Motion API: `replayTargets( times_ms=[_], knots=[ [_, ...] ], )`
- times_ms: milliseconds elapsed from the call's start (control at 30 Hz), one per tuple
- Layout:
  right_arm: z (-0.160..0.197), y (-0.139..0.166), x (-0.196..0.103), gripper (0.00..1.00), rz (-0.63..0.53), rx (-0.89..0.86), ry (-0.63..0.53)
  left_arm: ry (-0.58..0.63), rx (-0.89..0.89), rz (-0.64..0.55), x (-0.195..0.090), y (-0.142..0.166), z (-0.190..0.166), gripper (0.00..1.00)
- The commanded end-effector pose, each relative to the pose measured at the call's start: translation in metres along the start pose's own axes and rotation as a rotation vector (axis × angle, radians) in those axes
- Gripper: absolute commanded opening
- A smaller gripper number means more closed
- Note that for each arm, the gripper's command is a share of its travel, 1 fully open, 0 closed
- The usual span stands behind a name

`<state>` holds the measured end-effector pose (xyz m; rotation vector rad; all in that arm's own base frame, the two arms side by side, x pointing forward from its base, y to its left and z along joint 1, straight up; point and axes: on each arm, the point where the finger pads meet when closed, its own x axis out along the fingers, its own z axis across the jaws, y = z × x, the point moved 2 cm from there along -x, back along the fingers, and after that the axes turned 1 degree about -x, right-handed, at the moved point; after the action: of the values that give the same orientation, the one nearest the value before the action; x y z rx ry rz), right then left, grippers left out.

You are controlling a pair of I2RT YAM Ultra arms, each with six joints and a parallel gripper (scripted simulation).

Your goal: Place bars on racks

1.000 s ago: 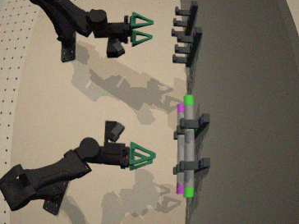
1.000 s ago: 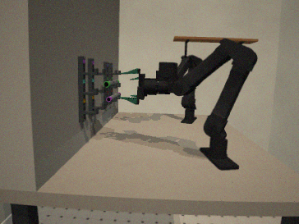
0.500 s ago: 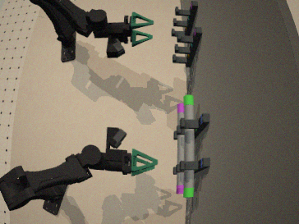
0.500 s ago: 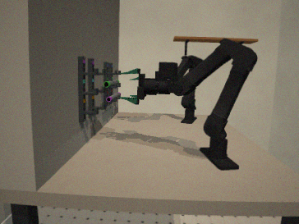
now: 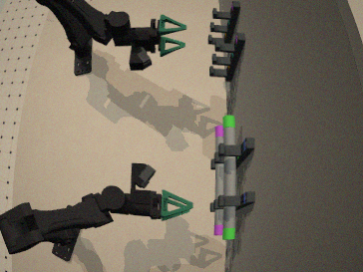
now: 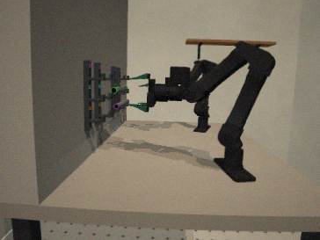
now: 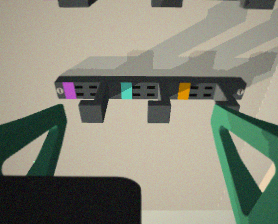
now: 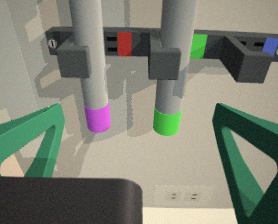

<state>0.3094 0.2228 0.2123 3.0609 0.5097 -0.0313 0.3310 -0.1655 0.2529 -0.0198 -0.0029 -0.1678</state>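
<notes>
The right claw (image 5: 191,205) (image 6: 141,85) (image 8: 138,112) is open, near and apart from both bars ahead of it. The green-ended bar (image 5: 229,175) (image 6: 115,90) (image 8: 169,95) lies on the right rack's (image 5: 248,198) (image 8: 140,44) green-labeled arms; the magenta-ended bar (image 5: 219,180) (image 6: 120,105) (image 8: 95,90) lies below it, on the red-labeled pair. The left claw (image 5: 185,36) (image 6: 139,91) (image 7: 138,112), also open, faces the left rack (image 5: 240,46) (image 6: 87,93) (image 7: 150,80).
</notes>
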Motion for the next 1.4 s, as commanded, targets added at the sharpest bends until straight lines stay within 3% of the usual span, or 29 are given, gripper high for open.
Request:
replayTargets(
  times_ms=[0,1367],
  knots=[
    [-0.002,0.005,0.001,1.0,-0.009,0.018,0.027,0.005,0.002,-0.003,-0.001,-0.002,-0.004,1.0],
    [0.038,0.057,0.021,1.0,-0.009,0.017,0.027,0.005,0.002,-0.003,-0.001,-0.002,-0.004,1.0]
  ],
)
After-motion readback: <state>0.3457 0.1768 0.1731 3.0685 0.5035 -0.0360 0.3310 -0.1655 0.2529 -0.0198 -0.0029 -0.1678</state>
